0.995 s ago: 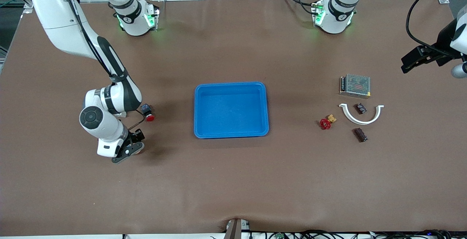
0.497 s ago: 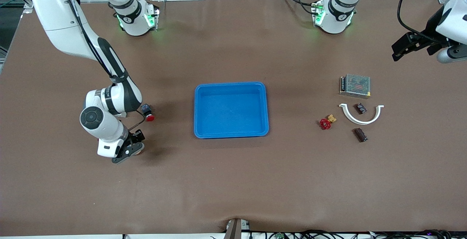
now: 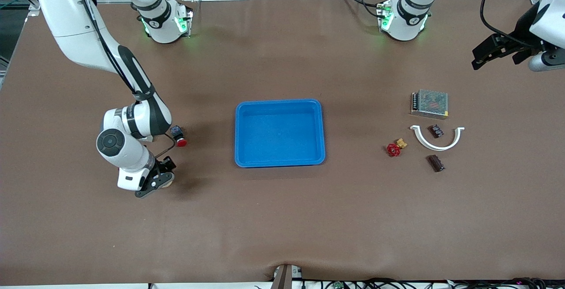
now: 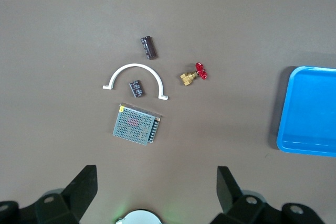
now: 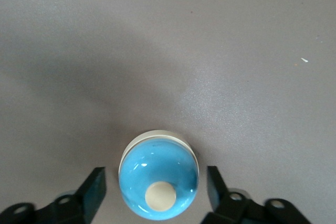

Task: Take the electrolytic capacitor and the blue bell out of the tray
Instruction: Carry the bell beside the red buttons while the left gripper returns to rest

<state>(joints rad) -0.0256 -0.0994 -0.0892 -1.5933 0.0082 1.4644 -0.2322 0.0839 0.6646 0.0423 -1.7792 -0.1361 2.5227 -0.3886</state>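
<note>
Both task things are out of the tray (image 3: 280, 133). The blue bell (image 5: 158, 176) stands on the tabletop (image 3: 282, 218) between my right fingers (image 5: 95, 190), which stand apart beside it; next I lift away. My left fingers (image 4: 83, 190), wide, wait above the capacitor (image 4: 149, 47).

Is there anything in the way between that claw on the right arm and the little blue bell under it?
Nothing visible. The right end effector straddles the blue bell, which sits on the bare table outside the tray. Its fingers stand apart on either side, with nothing between them and the bell.
</note>
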